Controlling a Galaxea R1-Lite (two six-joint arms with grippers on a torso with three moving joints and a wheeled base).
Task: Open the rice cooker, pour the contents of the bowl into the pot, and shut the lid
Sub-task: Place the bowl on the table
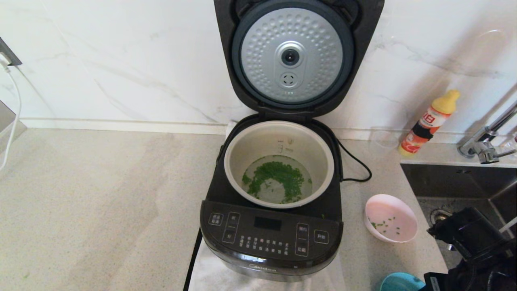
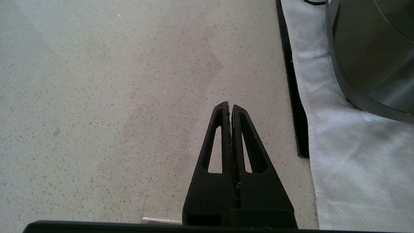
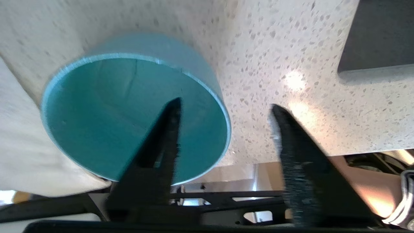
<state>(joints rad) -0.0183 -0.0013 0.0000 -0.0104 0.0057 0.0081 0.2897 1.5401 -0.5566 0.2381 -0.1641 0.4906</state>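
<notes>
While the left gripper (image 2: pixel 230 106) is kept pressed shut over bare counter at 8 o'clock of the rice cooker (image 1: pixel 271 234), the lid (image 1: pixel 291 56) is seen raised. Green bits are seen in the pot (image 1: pixel 278 163). At 4 o'clock, the right gripper (image 3: pixel 226 110) is spread wide around the teal bowl's (image 3: pixel 106 113) rim, nothing gripped.

Lid (image 1: pixel 291 56) top and blue bowl (image 1: pixel 400 282) — both cut off at edges.

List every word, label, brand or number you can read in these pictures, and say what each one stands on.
"Midea": faint brand mark on the rice cooker front edge, barely legible.
"白": large character on the yellow-capped bottle label; the rest is too small.
Button panel: Chinese button captions, too small to read.
Pot inner wall: level marks, unreadable.
Both wrist views: no text.
</notes>
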